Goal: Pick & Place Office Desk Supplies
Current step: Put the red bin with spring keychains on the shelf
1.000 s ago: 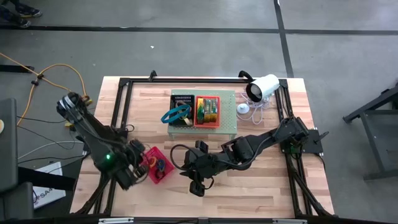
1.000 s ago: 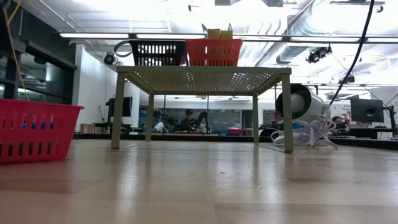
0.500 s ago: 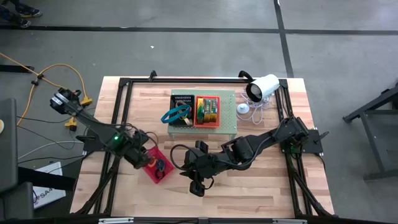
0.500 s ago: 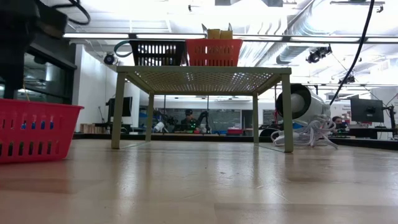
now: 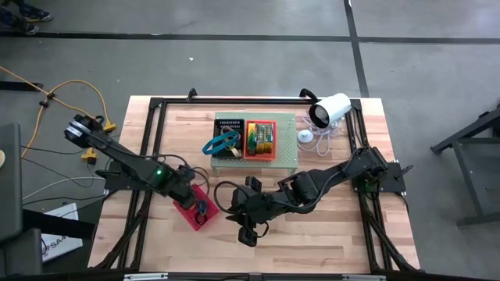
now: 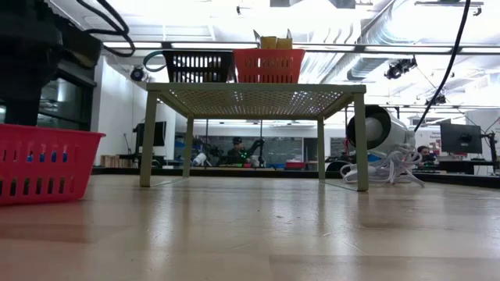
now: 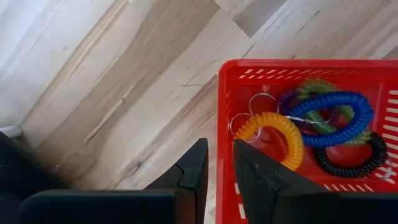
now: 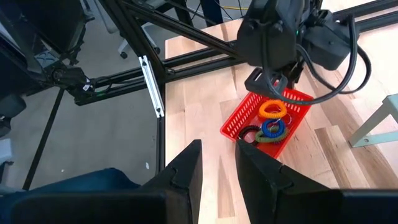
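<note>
Since a second ago, my left gripper (image 7: 219, 167) is swinging in over the red tray (image 7: 261, 68), fingers straddling its rim, seemingly ungripped. Coil rings (image 7: 273, 127) are lying inside. Right gripper (image 8: 217, 163) is waiting mid-table, slightly parted.

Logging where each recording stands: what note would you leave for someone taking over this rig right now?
Left claw: narrowly open, empty, in line with the wall of the red tray; contact cannot be told.
Right claw: narrowly open, empty, parked high at the table's front middle, facing that tray.
Supplies: orange coil band, blue coil band, black coil band and others lie in the red tray. On the green perforated stand, blue and green loops hang from the black tray; the orange tray holds yellow-green items.
Done: the visible coil bands sit in trays.
Left: likely emptying the red tray.
</note>
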`<state>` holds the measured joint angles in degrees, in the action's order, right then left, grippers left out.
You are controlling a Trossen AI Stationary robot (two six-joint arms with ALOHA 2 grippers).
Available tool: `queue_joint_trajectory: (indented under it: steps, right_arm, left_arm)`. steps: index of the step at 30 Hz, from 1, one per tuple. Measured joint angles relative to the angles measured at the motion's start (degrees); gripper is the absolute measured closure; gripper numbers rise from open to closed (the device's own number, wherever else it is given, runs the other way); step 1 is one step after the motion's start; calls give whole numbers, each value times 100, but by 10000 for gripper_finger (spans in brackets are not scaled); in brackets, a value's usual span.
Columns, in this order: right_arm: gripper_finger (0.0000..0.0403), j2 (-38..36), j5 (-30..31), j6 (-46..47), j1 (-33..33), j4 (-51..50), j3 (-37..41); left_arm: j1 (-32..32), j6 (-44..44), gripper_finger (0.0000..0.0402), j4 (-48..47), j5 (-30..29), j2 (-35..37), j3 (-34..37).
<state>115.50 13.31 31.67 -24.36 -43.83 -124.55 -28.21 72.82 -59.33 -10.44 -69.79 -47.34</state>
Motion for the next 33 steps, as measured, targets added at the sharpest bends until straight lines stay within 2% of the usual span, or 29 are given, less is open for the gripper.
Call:
queue_joint_trajectory:
  steps: [18, 33]
  right_arm:
    - [318, 0, 0, 1, 0, 11, 0]
    - [318, 0, -1, 1, 0, 17, 0]
  left_arm:
    - [-6, -151, 332, 114, 157, -174, 76]
    - [-5, -149, 332, 1255, 421, -163, 859]
